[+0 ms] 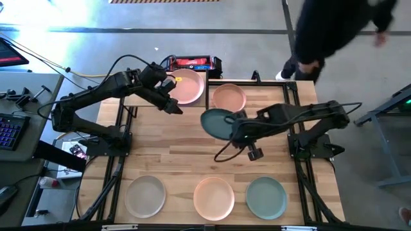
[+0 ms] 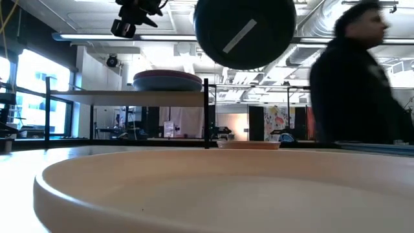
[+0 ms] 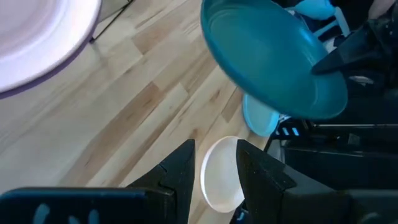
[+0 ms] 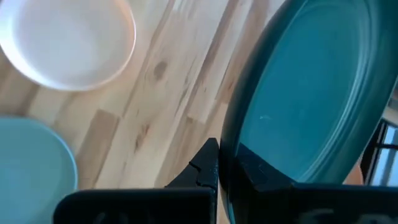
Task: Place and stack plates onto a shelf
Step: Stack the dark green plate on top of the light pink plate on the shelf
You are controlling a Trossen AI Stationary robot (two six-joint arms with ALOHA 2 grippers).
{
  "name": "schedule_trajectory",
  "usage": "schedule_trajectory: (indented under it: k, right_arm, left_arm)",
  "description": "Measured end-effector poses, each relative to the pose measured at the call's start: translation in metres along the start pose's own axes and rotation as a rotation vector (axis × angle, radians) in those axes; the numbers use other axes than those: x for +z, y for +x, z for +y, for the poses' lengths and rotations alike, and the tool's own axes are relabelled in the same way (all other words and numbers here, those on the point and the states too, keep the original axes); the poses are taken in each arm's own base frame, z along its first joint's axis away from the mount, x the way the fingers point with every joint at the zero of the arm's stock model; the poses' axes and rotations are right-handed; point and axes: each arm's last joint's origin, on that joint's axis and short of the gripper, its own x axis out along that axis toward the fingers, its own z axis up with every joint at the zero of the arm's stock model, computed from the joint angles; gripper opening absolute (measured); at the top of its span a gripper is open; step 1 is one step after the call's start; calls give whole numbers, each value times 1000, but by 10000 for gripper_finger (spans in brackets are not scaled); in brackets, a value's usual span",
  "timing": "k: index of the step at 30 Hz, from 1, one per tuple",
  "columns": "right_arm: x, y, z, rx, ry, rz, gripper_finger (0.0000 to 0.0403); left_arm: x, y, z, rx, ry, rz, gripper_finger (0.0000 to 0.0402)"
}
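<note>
While lifted: right hand (image 4: 219, 171) clamped on rim of dark teal plate (image 1: 217, 123), held tilted, clear of the table (image 1: 186, 163), mid-table, short of the shelf (image 1: 138, 97).
Left hand: left hand (image 1: 172, 106) hovering just off the shelf's front edge, fingers (image 3: 180, 171) parted, carrying nothing.
Shelf: pale pink plate (image 1: 186, 86) on top, a darker purple rim under it in the low view; count in the stack unclear.
Beside shelf: peach plate (image 1: 229, 97) at far edge of table, low, apparently not shelved.
Near edge: beige plate (image 1: 145, 196), second peach plate (image 1: 214, 197), sage green plate (image 1: 266, 197) in a row, untouched.
Progress, judged: early to middle; at least two shelved, one in transit, four waiting.
Background: person (image 1: 334, 29) passing beyond the far side.
</note>
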Motion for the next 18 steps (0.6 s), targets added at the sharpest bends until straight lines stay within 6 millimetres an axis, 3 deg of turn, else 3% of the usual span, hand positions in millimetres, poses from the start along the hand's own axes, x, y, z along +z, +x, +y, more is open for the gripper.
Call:
schedule_trajectory:
  k: [8, 18]
  right_arm:
    - [26, 14, -5, 25, -139, 71, 0]
    - [42, 22, 0, 46, -243, 87, 0]
  left_arm:
    - [-7, 3, -2, 25, -27, 42, 106]
    - [-23, 19, 0, 74, -83, 117, 106]
